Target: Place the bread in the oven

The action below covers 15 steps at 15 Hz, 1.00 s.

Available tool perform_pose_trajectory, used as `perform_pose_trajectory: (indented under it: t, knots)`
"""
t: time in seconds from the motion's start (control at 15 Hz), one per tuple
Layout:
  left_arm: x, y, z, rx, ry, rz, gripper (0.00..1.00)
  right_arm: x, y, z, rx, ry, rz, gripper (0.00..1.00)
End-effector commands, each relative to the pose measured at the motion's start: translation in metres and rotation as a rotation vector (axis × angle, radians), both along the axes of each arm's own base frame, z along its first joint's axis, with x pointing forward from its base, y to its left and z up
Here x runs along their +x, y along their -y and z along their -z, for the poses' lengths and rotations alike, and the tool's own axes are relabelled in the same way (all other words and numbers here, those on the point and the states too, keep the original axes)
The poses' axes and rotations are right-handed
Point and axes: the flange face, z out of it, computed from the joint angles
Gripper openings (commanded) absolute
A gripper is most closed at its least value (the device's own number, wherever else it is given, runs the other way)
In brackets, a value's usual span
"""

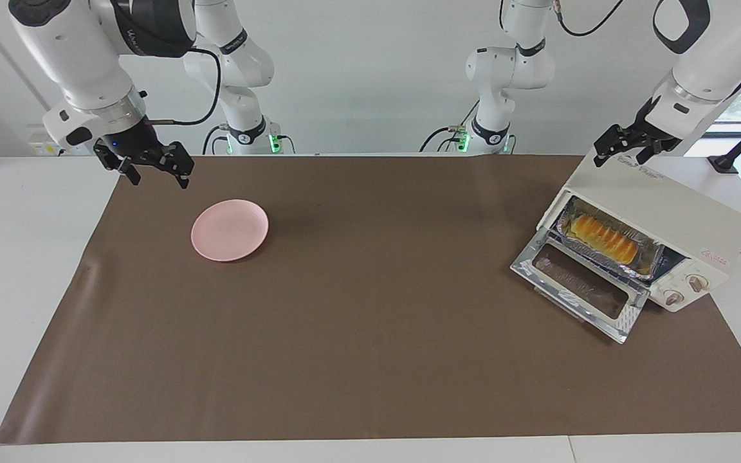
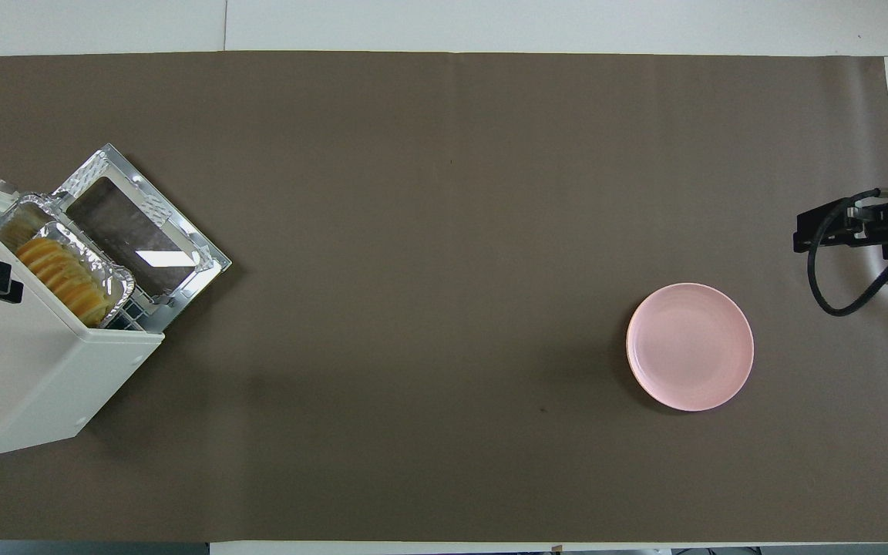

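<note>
The yellow-orange ridged bread (image 1: pixel 604 235) (image 2: pixel 62 279) lies in a crinkled foil tray (image 1: pixel 647 265) (image 2: pixel 116 271) on the rack inside the cream-white oven (image 1: pixel 673 209) (image 2: pixel 20 370). The oven's glass door (image 1: pixel 579 286) (image 2: pixel 143 231) hangs open and flat. My left gripper (image 1: pixel 620 159) hovers open and empty over the oven's top, at the corner toward the robots, clear of the bread. My right gripper (image 1: pixel 159 179) (image 2: pixel 829 229) waits open and empty in the air over the mat's edge at the right arm's end.
A round pink plate (image 1: pixel 229 229) (image 2: pixel 691 345) sits bare on the brown mat (image 1: pixel 357 308), near the right gripper. The oven stands at the left arm's end, its knobs (image 1: pixel 686 289) facing away from the robots.
</note>
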Motion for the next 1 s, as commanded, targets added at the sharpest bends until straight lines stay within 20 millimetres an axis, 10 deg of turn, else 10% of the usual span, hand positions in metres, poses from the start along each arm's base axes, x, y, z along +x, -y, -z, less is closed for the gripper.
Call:
perform_pose_trajectory:
  t: [0.0, 0.93]
  knots:
    - [0.003, 0.019, -0.006, 0.020, 0.066, 0.046, 1.00, -0.006, 0.001, -0.002, 0.006, -0.005, -0.020, 1.00]
    - [0.002, 0.037, -0.051, 0.014, 0.152, 0.089, 1.00, -0.006, 0.001, -0.002, 0.006, -0.004, -0.022, 1.00]
